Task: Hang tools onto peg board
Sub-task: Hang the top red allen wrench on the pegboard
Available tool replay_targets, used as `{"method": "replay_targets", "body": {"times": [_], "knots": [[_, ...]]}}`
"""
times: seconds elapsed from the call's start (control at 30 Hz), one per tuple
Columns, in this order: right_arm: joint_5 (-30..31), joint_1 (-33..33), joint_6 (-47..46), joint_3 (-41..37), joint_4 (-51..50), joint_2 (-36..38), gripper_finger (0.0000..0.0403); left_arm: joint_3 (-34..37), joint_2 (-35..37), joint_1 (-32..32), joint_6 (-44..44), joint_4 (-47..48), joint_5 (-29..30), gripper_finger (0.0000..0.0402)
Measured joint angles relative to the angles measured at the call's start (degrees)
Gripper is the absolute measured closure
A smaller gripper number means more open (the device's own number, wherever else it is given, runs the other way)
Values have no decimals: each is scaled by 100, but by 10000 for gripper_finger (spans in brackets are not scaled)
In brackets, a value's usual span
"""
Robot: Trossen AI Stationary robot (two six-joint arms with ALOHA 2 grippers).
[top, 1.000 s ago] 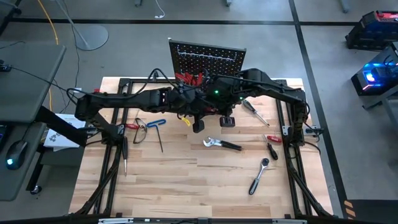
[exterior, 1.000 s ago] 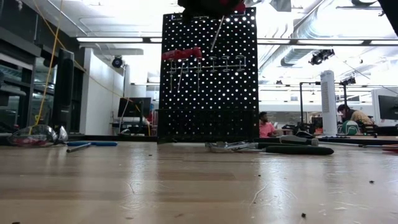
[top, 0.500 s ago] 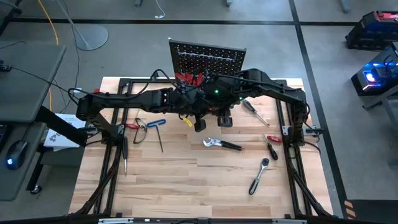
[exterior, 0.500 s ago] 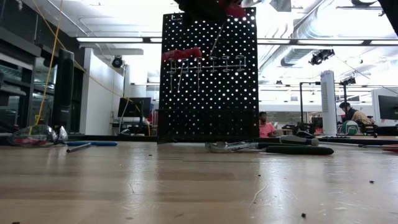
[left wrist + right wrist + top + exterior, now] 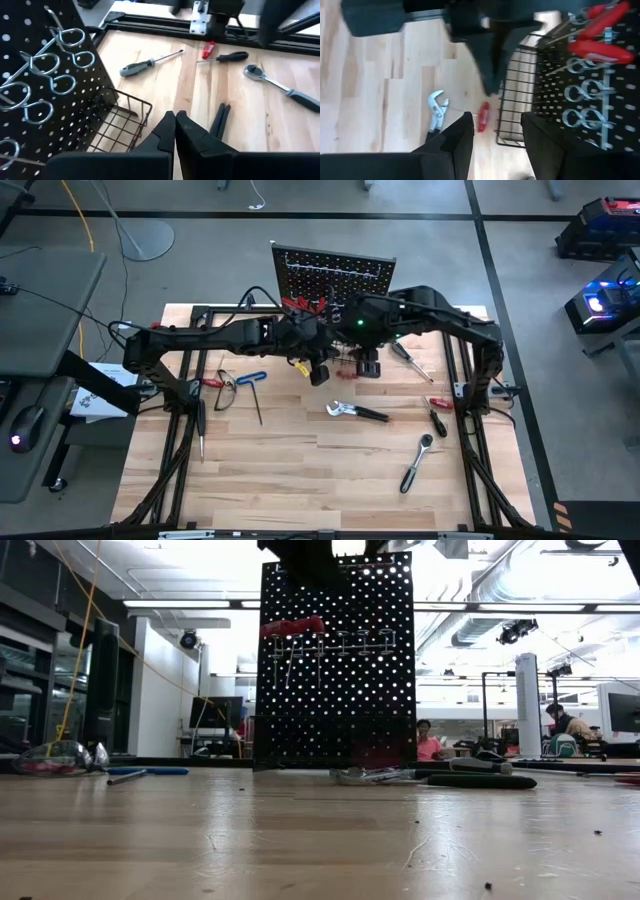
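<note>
The black peg board [image 5: 332,272] stands upright at the table's far edge, with two red-handled tools [image 5: 596,35] hung on its silver hooks [image 5: 35,85] and a wire basket [image 5: 122,120] at its foot. My left gripper [image 5: 175,116] is shut and empty, just in front of the board. My right gripper [image 5: 495,125] is open and empty beside it, above the basket. A red-handled screwdriver [image 5: 483,116] is falling in front of the basket. The silver pliers [image 5: 357,411] lie on the table nearer the front.
On the table's right lie a grey-handled screwdriver [image 5: 145,64], a small red one [image 5: 207,49], a black one [image 5: 230,56] and the chrome ratchet [image 5: 417,462]. On the left lie the blue T-key [image 5: 250,378], safety glasses [image 5: 225,390] and a long screwdriver [image 5: 200,430].
A red-handled screwdriver that hung slanted high in front of the board is now falling, low in front of it. My right gripper has gone a little toward the board.
</note>
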State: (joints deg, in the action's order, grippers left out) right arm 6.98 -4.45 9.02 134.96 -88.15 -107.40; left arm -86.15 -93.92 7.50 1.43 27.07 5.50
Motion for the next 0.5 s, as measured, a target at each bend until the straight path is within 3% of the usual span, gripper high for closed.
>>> {"method": "replay_targets", "body": {"times": [0.23,0.5], "knots": [[48,-125,-245,2,-86,231,245,91,7,3,55,-30,-31,401],[-168,-140,-582,-91,-162,415,245,1164,19,-45,679,-734,-533,401]]}}
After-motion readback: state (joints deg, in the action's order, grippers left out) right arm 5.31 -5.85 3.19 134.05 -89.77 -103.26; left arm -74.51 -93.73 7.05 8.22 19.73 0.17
